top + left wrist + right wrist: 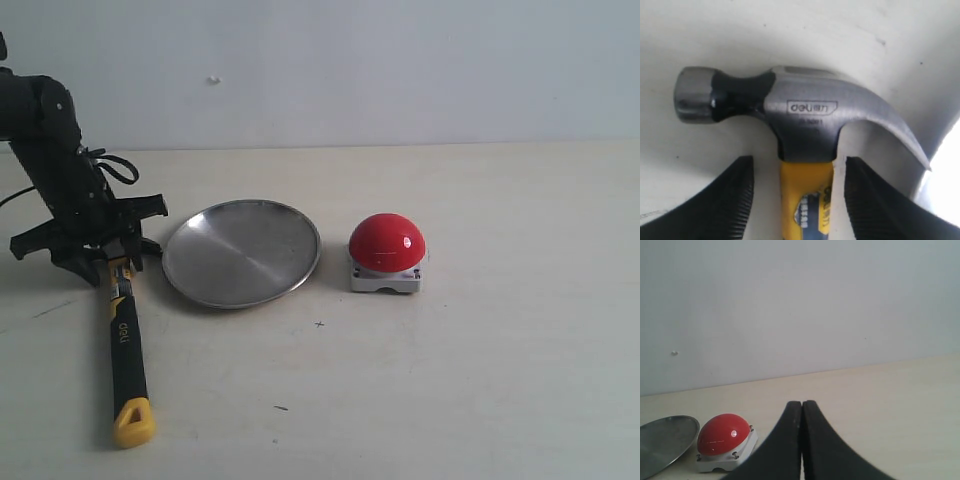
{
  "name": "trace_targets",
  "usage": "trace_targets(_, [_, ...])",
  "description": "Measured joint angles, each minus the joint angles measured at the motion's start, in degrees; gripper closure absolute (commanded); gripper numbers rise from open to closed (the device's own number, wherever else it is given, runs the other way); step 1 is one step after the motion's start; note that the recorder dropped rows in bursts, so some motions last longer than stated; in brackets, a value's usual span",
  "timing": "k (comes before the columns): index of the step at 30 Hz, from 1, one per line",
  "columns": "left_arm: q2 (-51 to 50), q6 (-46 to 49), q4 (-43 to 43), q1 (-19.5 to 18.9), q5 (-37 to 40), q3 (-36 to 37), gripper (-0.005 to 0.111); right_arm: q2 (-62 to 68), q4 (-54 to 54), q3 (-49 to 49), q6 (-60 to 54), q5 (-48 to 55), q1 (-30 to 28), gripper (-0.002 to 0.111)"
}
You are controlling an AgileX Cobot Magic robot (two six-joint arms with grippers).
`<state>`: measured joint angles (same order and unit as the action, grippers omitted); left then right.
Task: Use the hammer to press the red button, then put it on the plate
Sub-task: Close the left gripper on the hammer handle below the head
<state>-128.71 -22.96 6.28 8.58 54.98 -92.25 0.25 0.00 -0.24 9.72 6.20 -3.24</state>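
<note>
The hammer [124,335] lies flat on the table at the left, its yellow end toward the front edge. Its dark metal head [805,112] is under my left gripper [108,262]. That gripper [799,161] is open, and its black fingers [732,200] stand on either side of the yellow handle neck [807,195] with a gap on each side. The silver plate [240,252] rests just to the right of the hammer. The red button [386,243] sits right of the plate on its grey base. My right gripper [801,406] is shut on nothing, hanging apart from the button [722,434] and the plate [662,440].
The pale tabletop [500,350] stretches to a plain white wall [400,70] behind. A black cable [118,166] loops off the left arm near the gripper.
</note>
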Motion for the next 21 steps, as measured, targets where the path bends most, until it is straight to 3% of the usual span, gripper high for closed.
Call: trace_targets(21, [-0.52, 0.00, -0.12, 0.00, -0.22, -0.04, 0.053, 0.00, 0.00, 0.00, 0.00, 0.00, 0.00, 0.108])
